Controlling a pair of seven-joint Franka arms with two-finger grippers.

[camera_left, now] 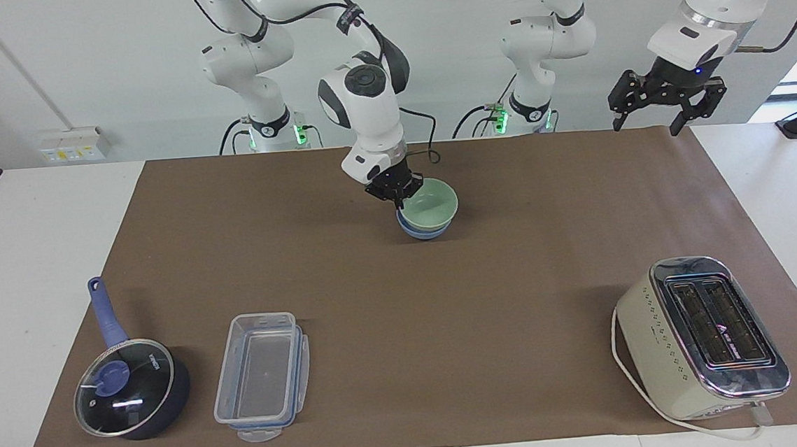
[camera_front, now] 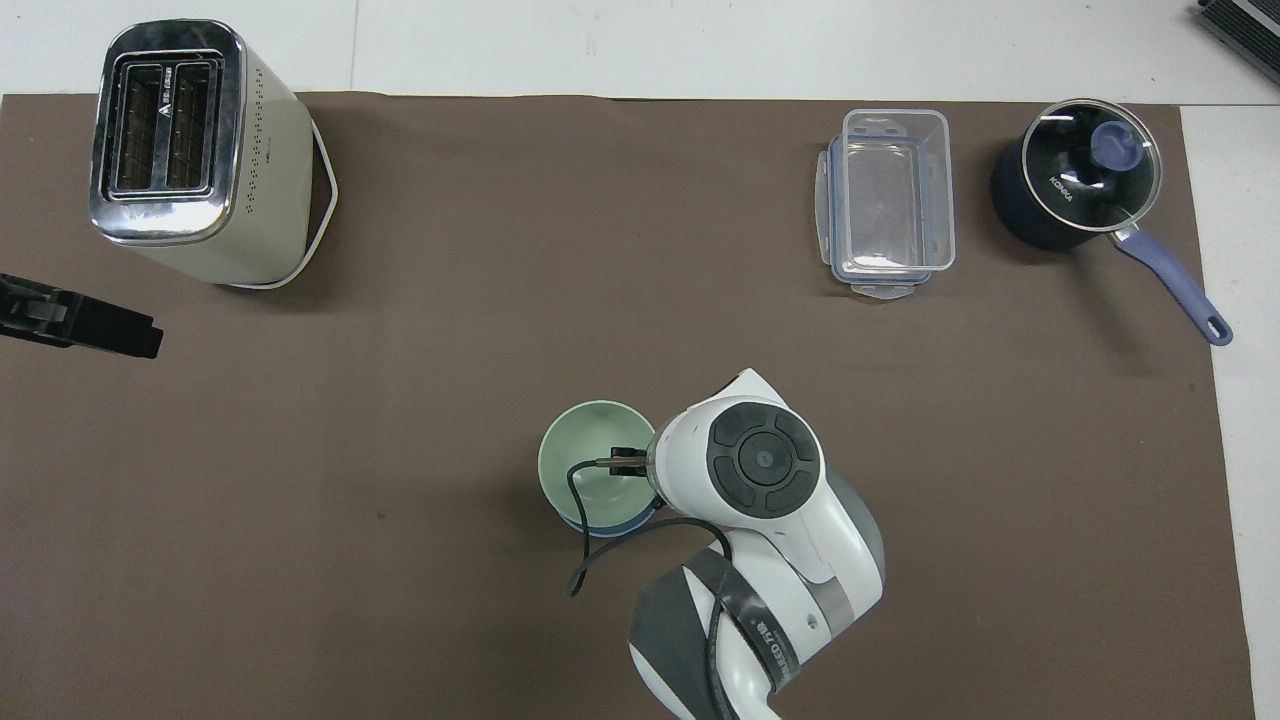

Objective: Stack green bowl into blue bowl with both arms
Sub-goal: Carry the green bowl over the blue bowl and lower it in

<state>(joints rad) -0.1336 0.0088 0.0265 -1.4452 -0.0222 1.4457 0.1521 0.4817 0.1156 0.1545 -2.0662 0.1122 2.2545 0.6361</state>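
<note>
Green bowl (camera_left: 431,206): small, round, pale mint, smooth matte, plain; being lowered into blue bowl, rim a little tilted, near the robots' edge of the brown-covered surface (camera_left: 446,304), about midway between the two arms' ends.

Blue bowl (camera_left: 421,232): small, round, muted periwinkle, matte, plain; resting on the surface beneath the green bowl, only its lower wall and a sliver of rim showing; in the overhead view seen as a thin blue crescent (camera_front: 610,525) under the green bowl (camera_front: 580,465).

Right gripper (camera_left: 396,193): black, two-fingered, pinched shut on the green bowl's rim at the side toward the right arm's end; partly hidden beneath its own white wrist in the overhead view.

Left gripper (camera_left: 657,104): black, fingers spread wide, holding nothing, hanging raised over the surface's corner at the left arm's end; arm waiting.

Also present: cream toaster (camera_left: 701,335) with chrome top; clear plastic container (camera_left: 262,377) with blue clips; dark blue saucepan (camera_left: 129,389) with glass lid, just beside the container.
</note>
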